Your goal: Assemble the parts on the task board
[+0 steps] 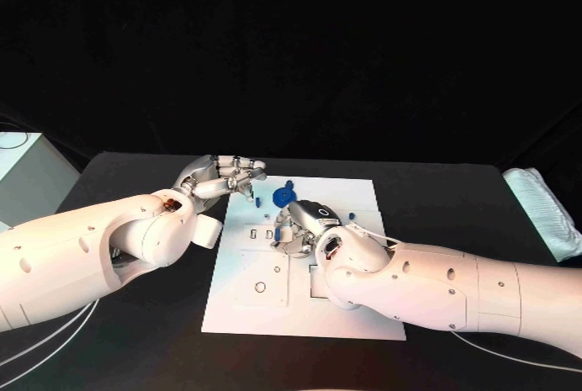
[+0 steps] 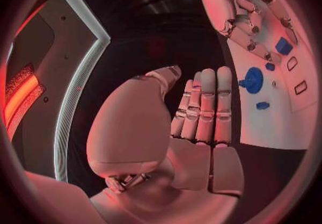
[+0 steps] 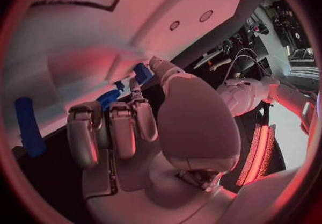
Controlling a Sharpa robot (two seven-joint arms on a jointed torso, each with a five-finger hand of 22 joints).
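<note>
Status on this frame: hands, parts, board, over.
Left hand open at task board far corner. Right hand over board; grip unclear. Round blue part on board between them.

White rounded arms (image 1: 85, 248) with dark screw holes carry silver hands (image 1: 224, 179).

The head camera looks steeply down on the task board (image 1: 304, 298). Each wrist camera sits close behind its own hand; all three share the board.
</note>
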